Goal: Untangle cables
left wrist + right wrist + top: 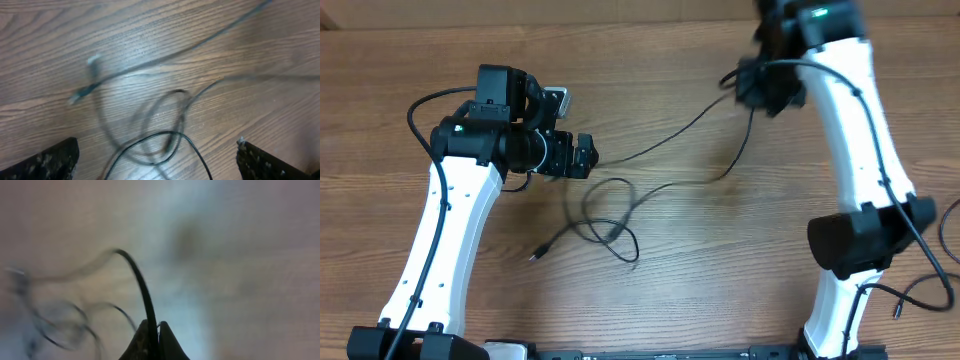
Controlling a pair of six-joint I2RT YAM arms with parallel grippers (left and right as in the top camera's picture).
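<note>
- The cables [620, 215] lie on the wooden bench [720, 290], around its middle, between the two arms.
- A long strand [660, 140] goes in a slanted line from just beside the left gripper [585, 155] up to the right gripper [760, 85], which is near the far edge of the bench.
- A second strand [738, 150] comes down from the right gripper and bends toward the left edge. It ends in a loose loop [605, 215] at the middle of the bench.
- A small plug end [535, 257] lies on the wood at the left of the loop, a little closer to the near edge.
- In the right wrist view, the fingers [167, 345] of the right gripper are pressed together. They pinch a black cable [142, 290], which rises from between them and arches away.
- This view is very blurred, so I cannot tell if the two strands are one cable or two.
- In the left wrist view, the fingers [45, 162] of the left gripper are spread wide, one in each lower corner, and nothing is gripped between them.
- Loops of cable lie on the wood under that gap.
</note>
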